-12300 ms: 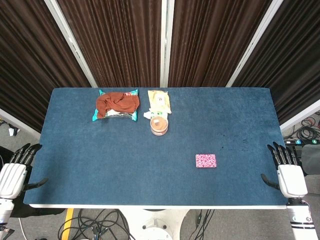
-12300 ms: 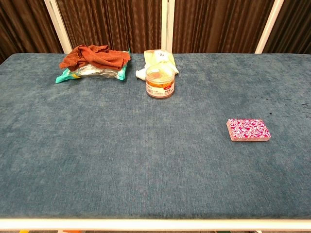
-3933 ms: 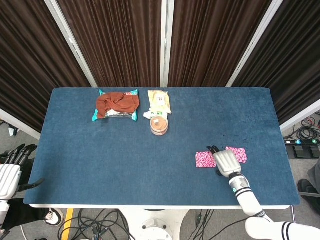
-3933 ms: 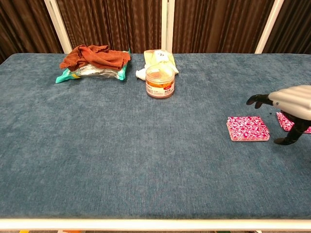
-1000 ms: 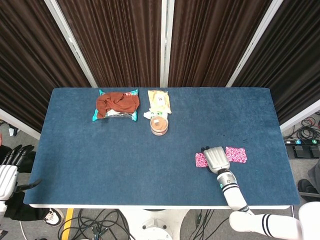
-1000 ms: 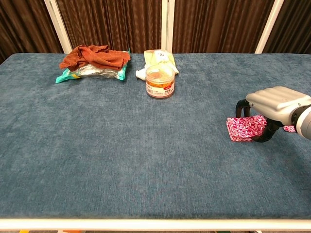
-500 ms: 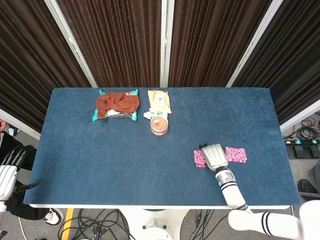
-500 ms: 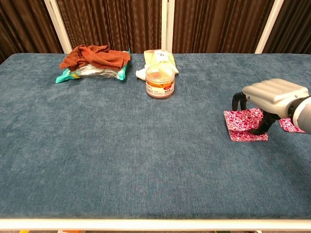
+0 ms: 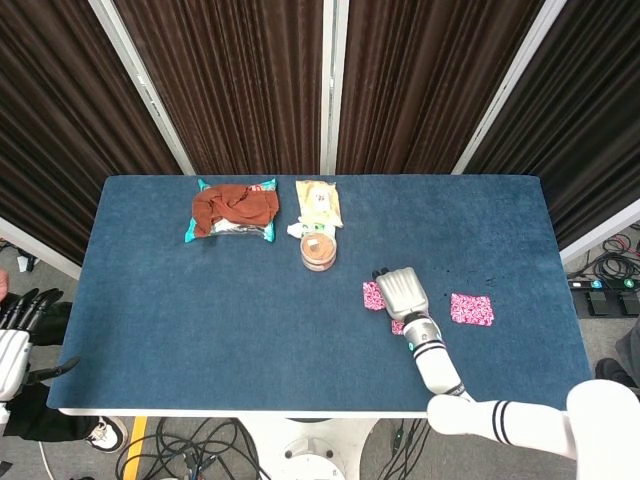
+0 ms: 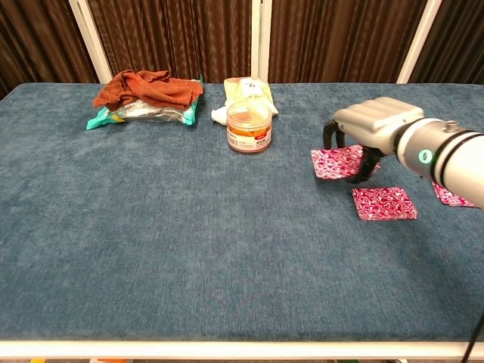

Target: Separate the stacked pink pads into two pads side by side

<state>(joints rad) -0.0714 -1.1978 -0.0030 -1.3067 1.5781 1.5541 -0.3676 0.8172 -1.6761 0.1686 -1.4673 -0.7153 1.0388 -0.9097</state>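
On the blue table (image 10: 151, 249) the right hand (image 10: 376, 121) grips one pink pad (image 10: 336, 162), lifted near the orange jar (image 10: 249, 128); a second pad (image 10: 383, 203) lies flat just beside it, a third (image 9: 471, 309) further right; the left hand (image 9: 12, 335) hangs off the table edge, fingers apart, empty

Right hand (image 10: 376, 117): pale grey moulded back, black fingers (image 10: 330, 134). Wrist is a silver-grey cylinder with a small lit green dot and black ring bands; forearm white with black stripes near the frame edge. Left hand (image 9: 12, 340): same white back, black fingers, seen at table's left corner.
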